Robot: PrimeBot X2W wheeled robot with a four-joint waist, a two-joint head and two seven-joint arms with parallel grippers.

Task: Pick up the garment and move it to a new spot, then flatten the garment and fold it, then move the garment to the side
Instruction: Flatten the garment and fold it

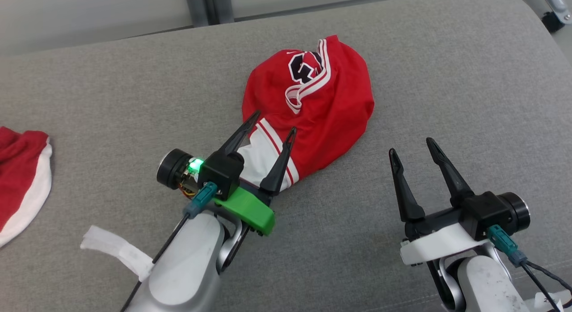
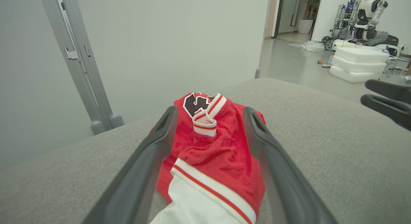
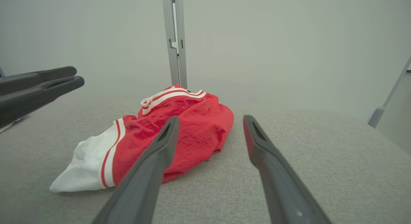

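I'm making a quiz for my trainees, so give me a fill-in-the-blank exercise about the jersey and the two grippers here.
1. The crumpled jersey is mostly ____ with white trim.
2. The left gripper, over the jersey's white end, has its jaws ____.
3. The right gripper hovers over the bare ____ cushion, apart from the jersey.
Missing words: red; open; grey.

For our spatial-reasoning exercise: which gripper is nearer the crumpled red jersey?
Left. The left gripper, open, sits over the white-trimmed edge of the red jersey; the right gripper, open, is beside it above the cushion.
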